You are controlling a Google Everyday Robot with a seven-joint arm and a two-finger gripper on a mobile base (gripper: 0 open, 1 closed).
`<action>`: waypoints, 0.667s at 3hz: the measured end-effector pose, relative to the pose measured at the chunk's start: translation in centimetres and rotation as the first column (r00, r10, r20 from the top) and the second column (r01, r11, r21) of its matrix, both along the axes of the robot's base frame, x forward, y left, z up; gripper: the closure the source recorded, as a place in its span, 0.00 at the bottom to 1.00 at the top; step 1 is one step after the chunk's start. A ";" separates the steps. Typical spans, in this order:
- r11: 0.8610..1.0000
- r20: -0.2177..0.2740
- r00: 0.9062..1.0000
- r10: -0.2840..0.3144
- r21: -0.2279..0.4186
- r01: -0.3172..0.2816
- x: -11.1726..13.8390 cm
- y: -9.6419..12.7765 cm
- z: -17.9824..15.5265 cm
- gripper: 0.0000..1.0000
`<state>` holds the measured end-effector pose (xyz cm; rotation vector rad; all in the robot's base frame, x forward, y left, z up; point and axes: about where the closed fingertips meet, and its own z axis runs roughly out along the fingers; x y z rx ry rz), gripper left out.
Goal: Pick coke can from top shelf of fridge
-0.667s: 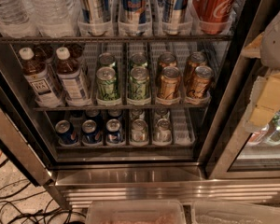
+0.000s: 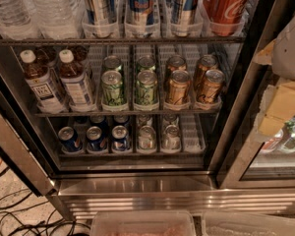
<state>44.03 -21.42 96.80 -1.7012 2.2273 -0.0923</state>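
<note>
Fridge (image 2: 137, 187) status: coke can on top shelf.
Top shelf (image 2: 118, 41) spans 12 o'clock; coke can (image 2: 228, 6) stands in its rightmost lane tray, 1 o'clock. My gripper (image 2: 282, 104) sits at 3 o'clock, apart from it, spread open.

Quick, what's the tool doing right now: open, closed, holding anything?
Tool: at the right edge of the view, apart from the coke can on the top shelf; open, holding nothing.

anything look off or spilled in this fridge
Nothing stands out. The coke can sits at the right end of the top shelf, the lower cans stand in rows, no spill. The gripper hangs right of the fridge.
</note>
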 end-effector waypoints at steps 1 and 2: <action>0.999 0.018 1.000 -0.011 0.035 0.010 -0.4 1.5 -2.7 0.00; 0.993 0.015 1.000 -0.028 0.115 0.026 -1.3 3.8 -7.5 0.00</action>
